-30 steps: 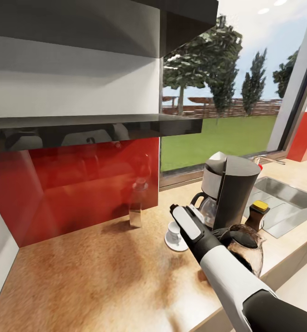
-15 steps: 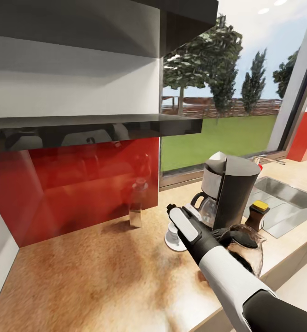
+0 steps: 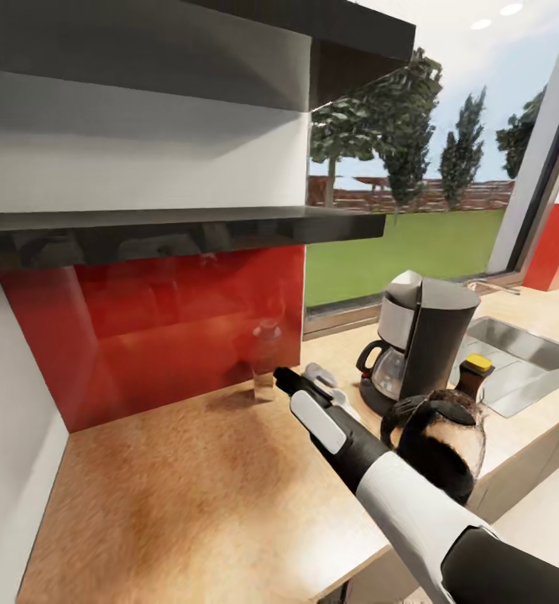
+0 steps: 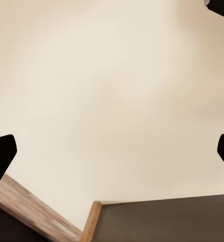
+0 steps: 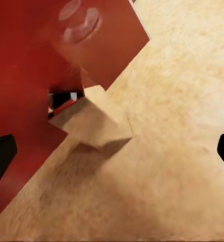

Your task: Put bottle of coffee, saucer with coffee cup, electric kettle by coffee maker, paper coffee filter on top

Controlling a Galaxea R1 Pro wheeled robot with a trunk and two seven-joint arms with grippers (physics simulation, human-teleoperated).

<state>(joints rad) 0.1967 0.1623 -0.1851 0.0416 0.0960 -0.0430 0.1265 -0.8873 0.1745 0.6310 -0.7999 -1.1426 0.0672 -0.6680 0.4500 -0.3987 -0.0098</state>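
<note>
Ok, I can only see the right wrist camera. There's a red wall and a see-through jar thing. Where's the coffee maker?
Observer: In the head view the coffee maker stands on the countertop, off to the right of your right gripper, near the window.
Operator: Is the kettle there too?
Observer: Yes. The electric kettle stands in front of the coffee maker, near the counter's front edge.
Operator: And the coffee bottle?
Observer: A brown yellow-capped bottle stands just right of the coffee maker, beside the sink.
</note>
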